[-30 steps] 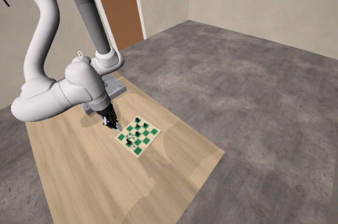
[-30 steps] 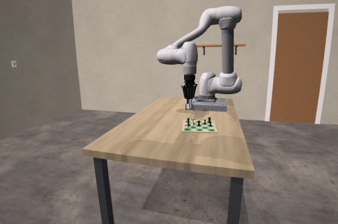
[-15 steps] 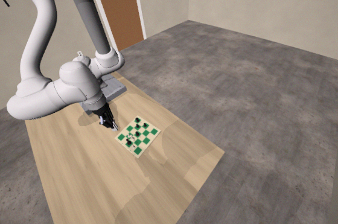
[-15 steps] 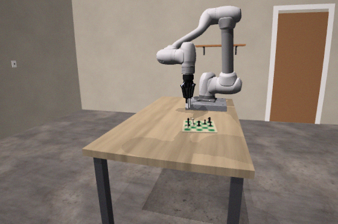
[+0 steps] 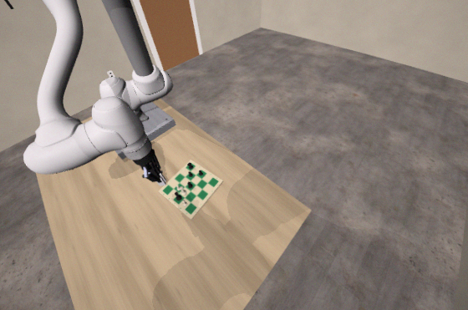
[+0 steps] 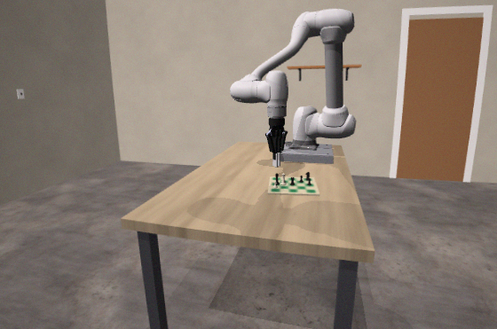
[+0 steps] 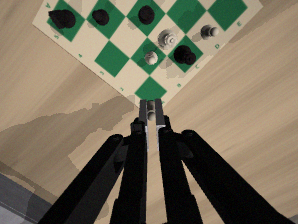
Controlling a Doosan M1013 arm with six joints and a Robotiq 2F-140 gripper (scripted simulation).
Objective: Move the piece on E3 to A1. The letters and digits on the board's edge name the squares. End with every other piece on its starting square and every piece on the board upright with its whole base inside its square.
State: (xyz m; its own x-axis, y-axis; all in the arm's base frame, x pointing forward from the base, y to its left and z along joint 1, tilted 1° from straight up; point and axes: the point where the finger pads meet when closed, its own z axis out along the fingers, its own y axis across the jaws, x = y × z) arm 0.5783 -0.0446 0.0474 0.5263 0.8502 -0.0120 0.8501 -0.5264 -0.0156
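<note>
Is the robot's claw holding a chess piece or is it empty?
Holding one. In the wrist view the gripper is shut on a small pale piece, hanging just off the board's corner.

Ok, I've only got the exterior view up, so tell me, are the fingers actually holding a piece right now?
Observer: Yes. The wrist view shows a small white piece pinched between the closed fingers.
Operator: Where is it relative to the board?
Observer: The gripper appears just outside the board, by its green corner square.
Operator: Is that corner square free?
Observer: Yes, nothing stands on it. The nearest piece is a white one further in.
</note>
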